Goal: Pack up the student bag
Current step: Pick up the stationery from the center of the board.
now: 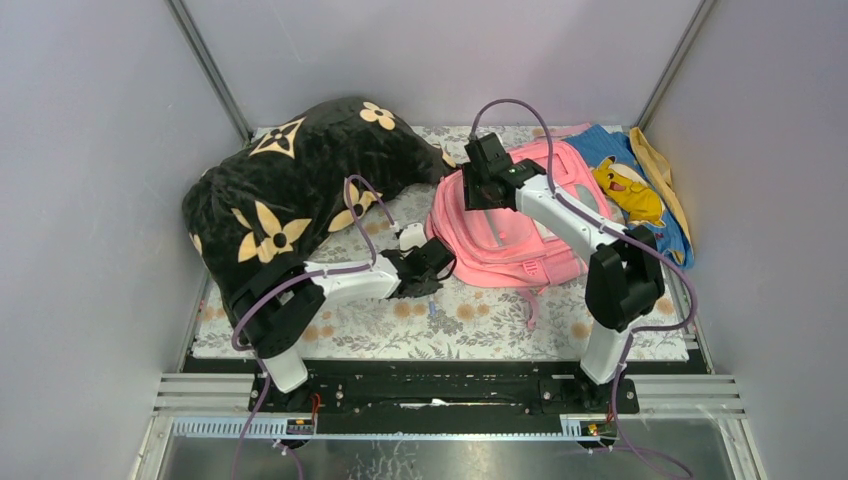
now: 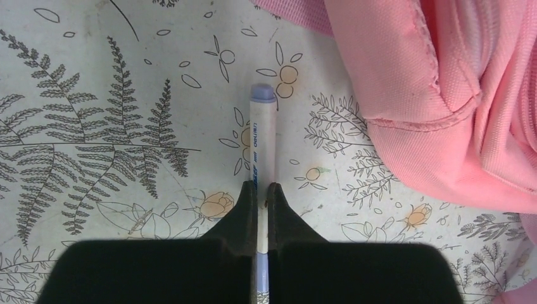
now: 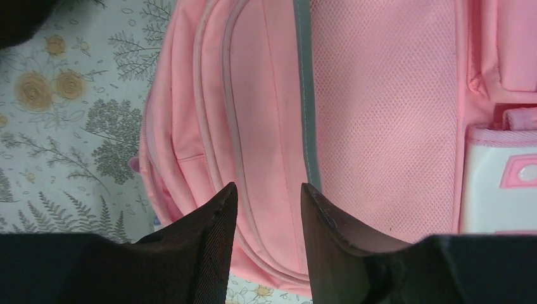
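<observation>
Bolted at the near edge, both arms reach out over the flower-printed table cover [image 1: 400,320]. From its base the left arm bends low and runs rightward across the cover, its wrist turned down, just beside the near left corner of the student bag [image 1: 510,235]. The left gripper [image 2: 261,187] is pinched tight on a white pen [image 2: 262,133] with a pale blue cap. The pen lies flat on the cover, its capped end pointing away from the fingers, with the bag's pink fabric near it on one side.

Further in, the right arm rises from its base, folds at the elbow and stretches leftward over the bag. The right gripper [image 3: 266,190] points down at the bag's left part, with its jaws partway apart and nothing between them. Whether the tips touch the fabric I cannot tell.

The bag lies flat, right of the middle of the table. A black pillow [image 1: 290,190] with tan flowers is heaped at the far left, and a blue cloth [image 1: 610,150] with a yellow figure lies at the far right.
</observation>
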